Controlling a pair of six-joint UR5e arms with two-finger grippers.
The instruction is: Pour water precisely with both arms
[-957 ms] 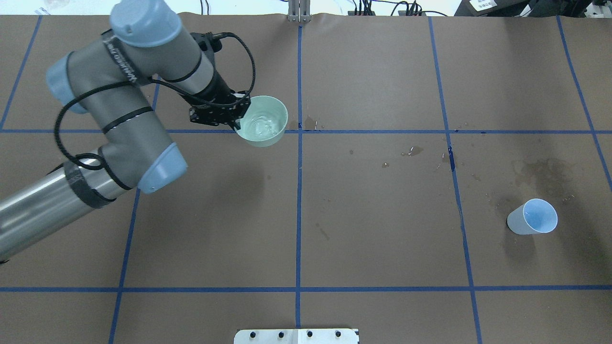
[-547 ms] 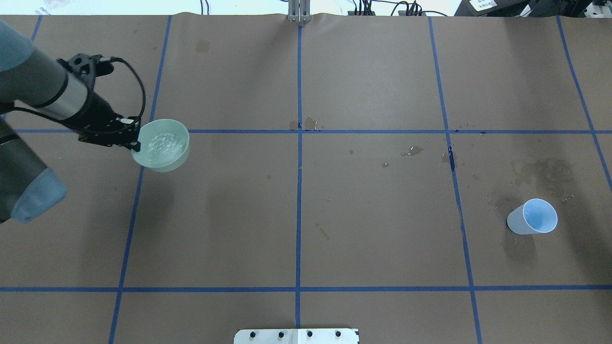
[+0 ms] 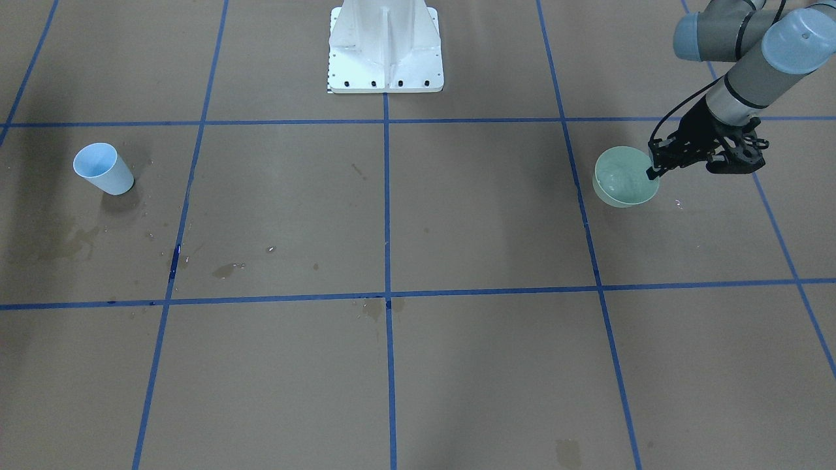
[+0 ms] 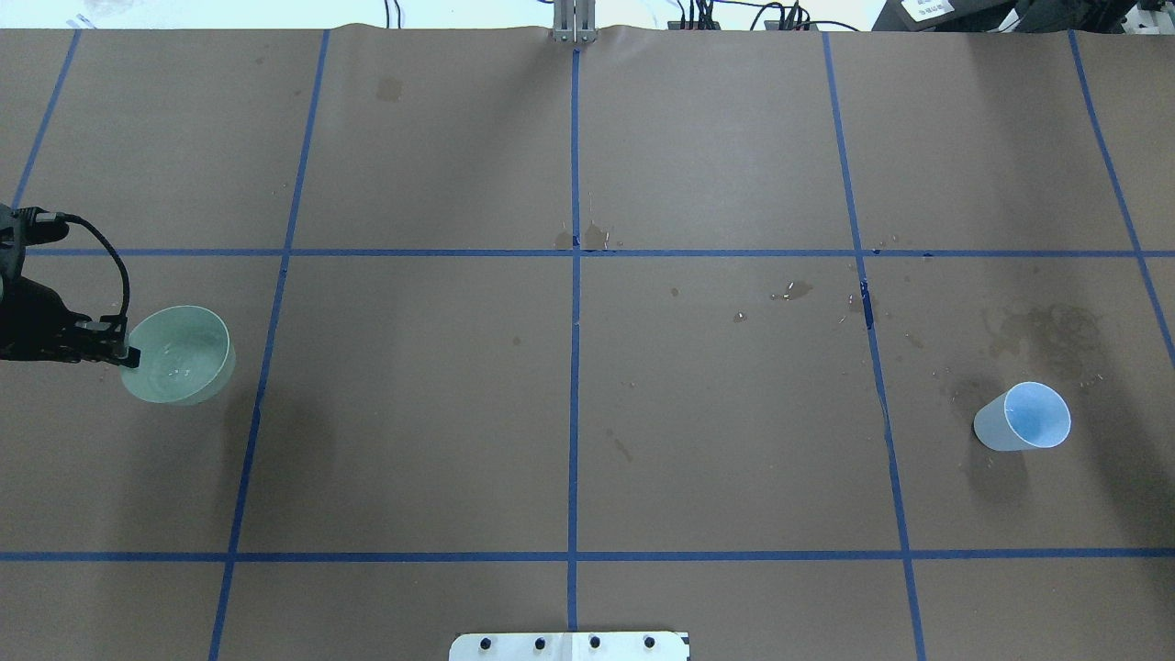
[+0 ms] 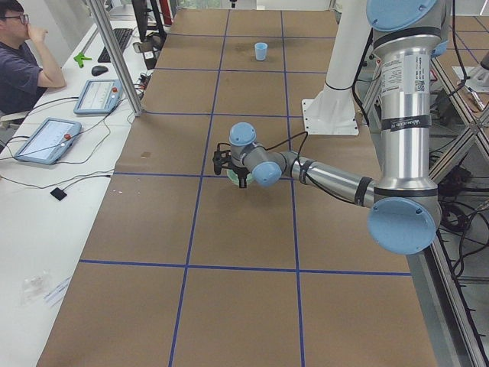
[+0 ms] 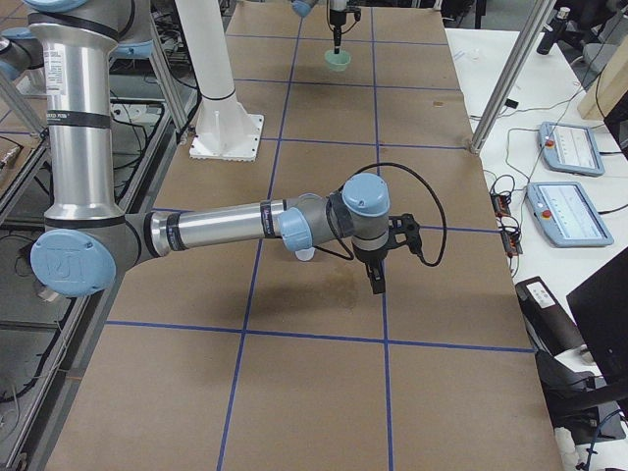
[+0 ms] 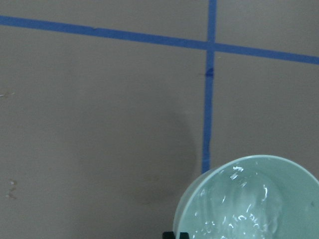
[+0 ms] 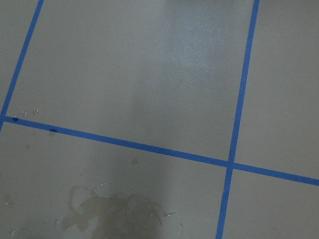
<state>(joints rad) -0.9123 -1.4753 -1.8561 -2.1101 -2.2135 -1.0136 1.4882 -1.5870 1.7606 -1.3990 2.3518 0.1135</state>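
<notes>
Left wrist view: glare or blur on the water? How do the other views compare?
Left wrist view: sharp, white glints on the rippled water in the bowl, soft shadow beside it. Overhead view: glints faint, small. Front-facing view: water barely readable.

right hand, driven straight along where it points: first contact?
Most likely the bare table paper. The right hand points roughly straight down in the right side view, nothing beneath it; its wrist view shows only paper, blue tape and a wet stain. Gap to the table unclear.
</notes>
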